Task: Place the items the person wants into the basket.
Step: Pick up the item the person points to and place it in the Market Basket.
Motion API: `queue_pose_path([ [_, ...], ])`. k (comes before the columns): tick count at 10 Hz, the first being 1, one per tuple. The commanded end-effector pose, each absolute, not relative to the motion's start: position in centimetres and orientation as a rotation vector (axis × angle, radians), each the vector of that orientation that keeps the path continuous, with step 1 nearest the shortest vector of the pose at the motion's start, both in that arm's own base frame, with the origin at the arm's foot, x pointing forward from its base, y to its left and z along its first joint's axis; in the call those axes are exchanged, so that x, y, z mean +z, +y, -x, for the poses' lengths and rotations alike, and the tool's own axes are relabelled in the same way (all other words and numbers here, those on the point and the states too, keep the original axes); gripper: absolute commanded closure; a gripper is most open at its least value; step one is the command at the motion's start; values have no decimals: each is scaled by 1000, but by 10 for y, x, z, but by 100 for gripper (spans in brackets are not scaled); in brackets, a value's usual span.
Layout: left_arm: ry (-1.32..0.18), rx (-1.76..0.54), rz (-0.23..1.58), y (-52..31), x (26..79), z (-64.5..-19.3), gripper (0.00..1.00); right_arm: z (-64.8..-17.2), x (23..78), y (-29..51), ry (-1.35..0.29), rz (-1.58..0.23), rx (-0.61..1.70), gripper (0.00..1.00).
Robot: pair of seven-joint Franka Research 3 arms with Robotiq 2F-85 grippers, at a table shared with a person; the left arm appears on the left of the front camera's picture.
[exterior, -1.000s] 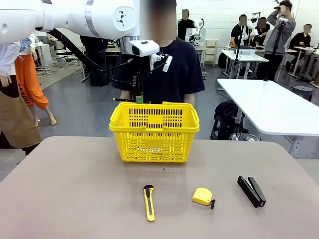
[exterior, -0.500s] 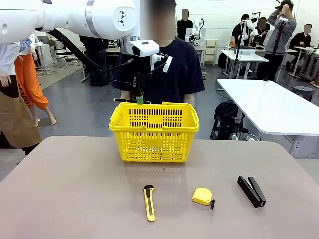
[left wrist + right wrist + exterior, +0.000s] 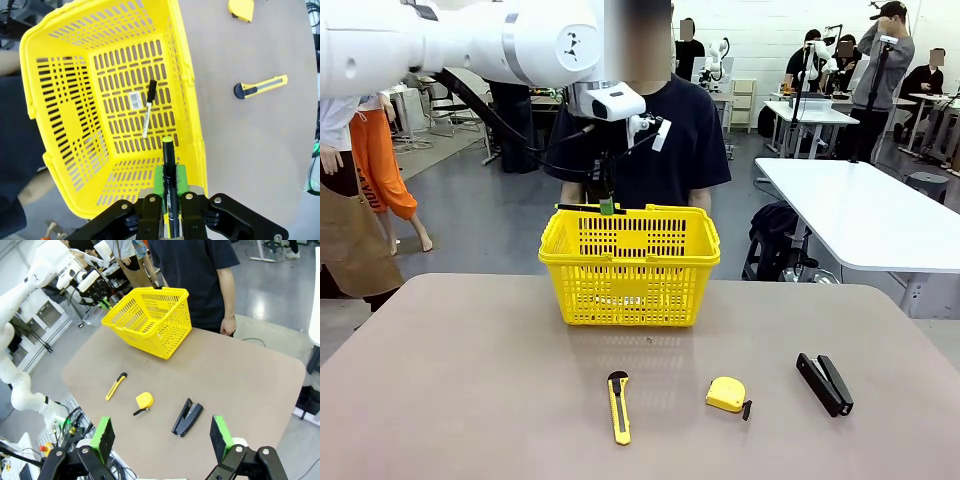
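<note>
The basket (image 3: 629, 265) is bright yellow, its sides a lattice. The marker (image 3: 148, 107) is black and white. The pen (image 3: 170, 195) is black with a lime-green tip. The knife (image 3: 618, 408) is yellow and black, the tape measure (image 3: 725, 394) yellow, the stapler (image 3: 824, 384) black. The table (image 3: 450, 380) is greyish brown. The left gripper (image 3: 169, 170) and right gripper (image 3: 161, 437) are black with green pads (image 3: 103, 436).
</note>
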State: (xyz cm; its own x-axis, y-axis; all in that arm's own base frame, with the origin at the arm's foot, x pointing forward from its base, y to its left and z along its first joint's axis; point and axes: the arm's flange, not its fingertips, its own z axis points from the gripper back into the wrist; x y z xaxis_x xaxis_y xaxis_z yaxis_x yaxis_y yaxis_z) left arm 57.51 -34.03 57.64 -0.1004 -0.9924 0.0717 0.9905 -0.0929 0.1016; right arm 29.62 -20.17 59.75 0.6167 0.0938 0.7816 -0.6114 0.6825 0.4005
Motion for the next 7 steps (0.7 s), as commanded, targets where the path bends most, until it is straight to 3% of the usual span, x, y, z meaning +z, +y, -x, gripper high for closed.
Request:
queue_pose_path([
  [1, -119, -1713, 29, -366, 584, -613, 89, -298, 597, -202, -835, -730, 465, 0],
  [7, -129, -1652, 53, -381, 539, -668, 89, -298, 597, -202, -835, -730, 465, 0],
])
